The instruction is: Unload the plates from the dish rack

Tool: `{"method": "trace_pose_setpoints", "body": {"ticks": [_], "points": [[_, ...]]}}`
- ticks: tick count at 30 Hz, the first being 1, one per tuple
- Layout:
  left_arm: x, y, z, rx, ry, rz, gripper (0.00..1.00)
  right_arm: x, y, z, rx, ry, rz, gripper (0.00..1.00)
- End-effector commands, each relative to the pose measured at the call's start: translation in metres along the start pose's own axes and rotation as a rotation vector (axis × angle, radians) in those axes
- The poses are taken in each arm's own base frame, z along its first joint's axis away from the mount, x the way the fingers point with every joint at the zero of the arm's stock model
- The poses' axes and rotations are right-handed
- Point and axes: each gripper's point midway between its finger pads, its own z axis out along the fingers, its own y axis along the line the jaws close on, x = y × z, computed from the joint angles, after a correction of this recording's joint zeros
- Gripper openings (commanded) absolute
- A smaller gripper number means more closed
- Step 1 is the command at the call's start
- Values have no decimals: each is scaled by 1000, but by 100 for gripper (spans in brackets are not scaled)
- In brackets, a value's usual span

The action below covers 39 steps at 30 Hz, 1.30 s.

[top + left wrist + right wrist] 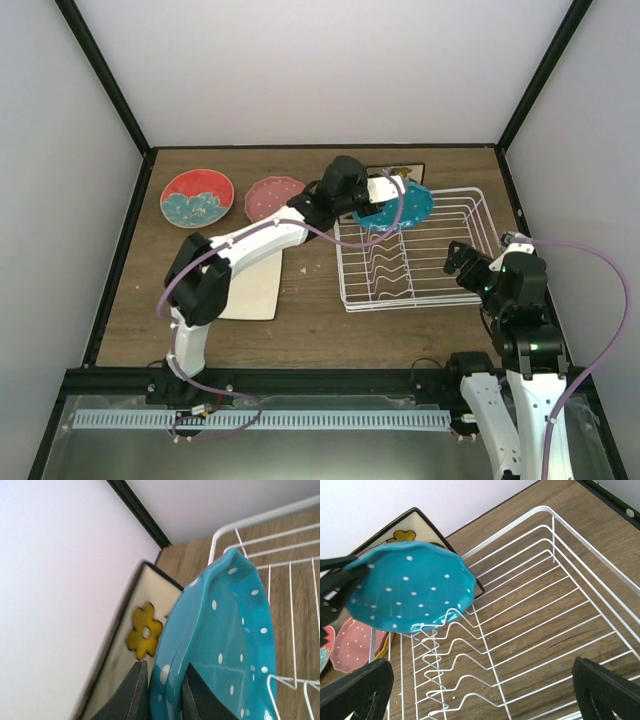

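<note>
Since the left pincer point(165, 695) is clamped on the rim of the blue dotted plate point(220, 645), one finger point(135, 692) pressed on each face, that plate is held tilted up at the far-left corner of the dish rack point(420, 250). Its lower edge is seen right at the wavy dividers, though whether they're actually touched can't be made out tbh.

Just behind that pincer, the square floral plate with the dark rim point(140, 635) is stood up on its edge, partly hidden by the blue one. Off to the pincer's left the pink dotted plate point(274, 198) is set down, and further left the red-and-teal plate point(197, 197), the two near each other. Nearer the arm bases, the plain cream square plate point(250, 288) is partly covered by the left arm.

The right pincer point(462, 265) is held with its fingers spread wide apart at the rack's right side. The rack's wires are seen just ahead of it, with the blue plate well beyond and to its left.
</note>
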Motion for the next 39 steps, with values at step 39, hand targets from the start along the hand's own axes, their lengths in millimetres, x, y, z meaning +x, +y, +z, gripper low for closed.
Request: {"method": "trace_pose_setpoints", "body": {"ticks": [39], "points": [[201,270,-282,-683,-39,-1567,4,11,12,19,-83,37,59,100]]}}
